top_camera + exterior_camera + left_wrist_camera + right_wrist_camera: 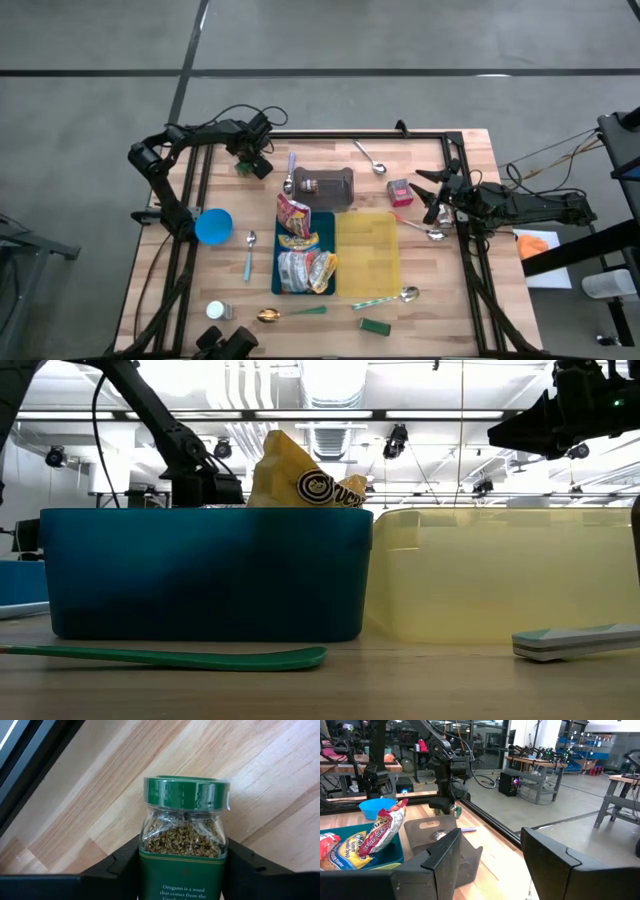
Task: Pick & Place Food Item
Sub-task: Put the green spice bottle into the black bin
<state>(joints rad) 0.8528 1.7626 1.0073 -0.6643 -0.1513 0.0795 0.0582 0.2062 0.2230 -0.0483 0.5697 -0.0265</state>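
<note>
green-lidded oregano jar [183, 837], one, in left pincer [182, 865].

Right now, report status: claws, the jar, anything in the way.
Left claw shut on oregano jar, far left of table. Right claw open, empty, waiting at right edge. Blue bin full of snack bags; yellow bin beside it.

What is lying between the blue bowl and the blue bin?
A spoon with a light-blue handle lies between the blue bowl and the blue bin, per the high view.
</note>
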